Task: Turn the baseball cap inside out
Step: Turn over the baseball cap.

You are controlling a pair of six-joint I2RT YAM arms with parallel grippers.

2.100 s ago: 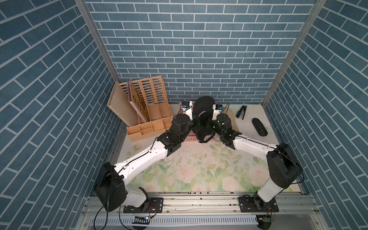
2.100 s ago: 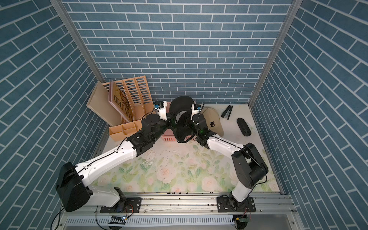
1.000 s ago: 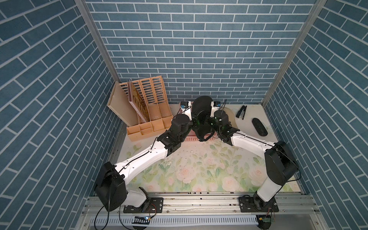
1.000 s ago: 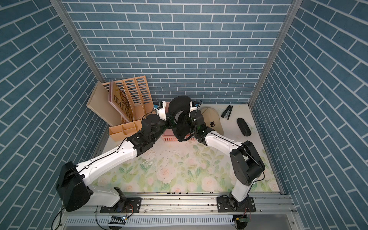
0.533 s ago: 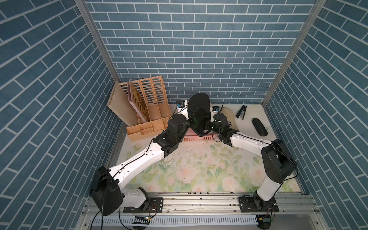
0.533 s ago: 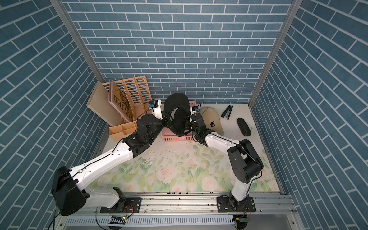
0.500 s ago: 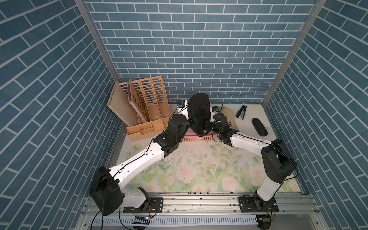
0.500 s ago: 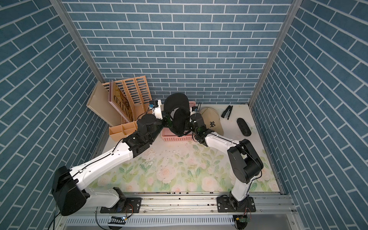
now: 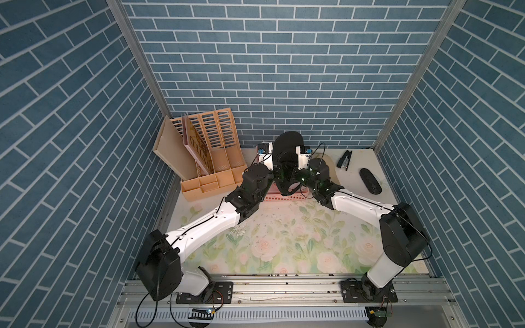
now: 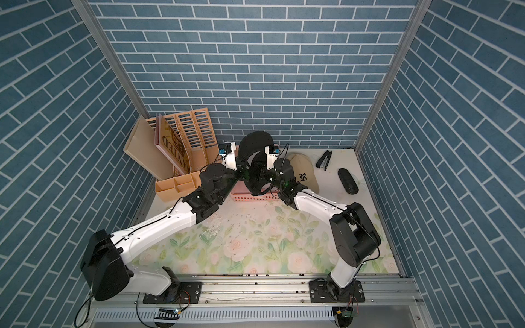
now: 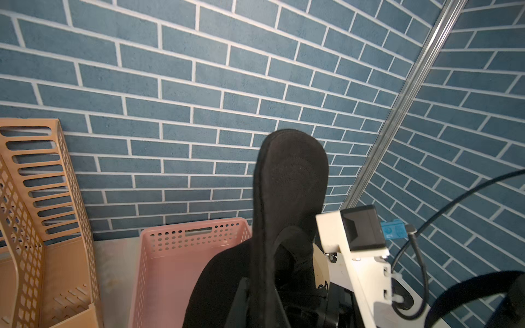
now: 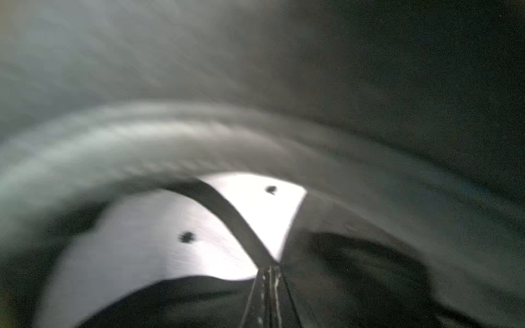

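Okay, so only the right wrist view looks inside the baseball cap [image 12: 142, 241]: blurry white lining, with the right gripper [image 12: 268, 269] pinched tight on a grey seam strip. The left wrist view shows the left gripper [image 11: 260, 301] clamped on the cap's edge, brim standing up above it. Both top views show the arms stretched forward, wrists meeting at the cap, with a pink basket [image 10: 241, 197] just under them. The fingertips themselves are buried in black fabric there.
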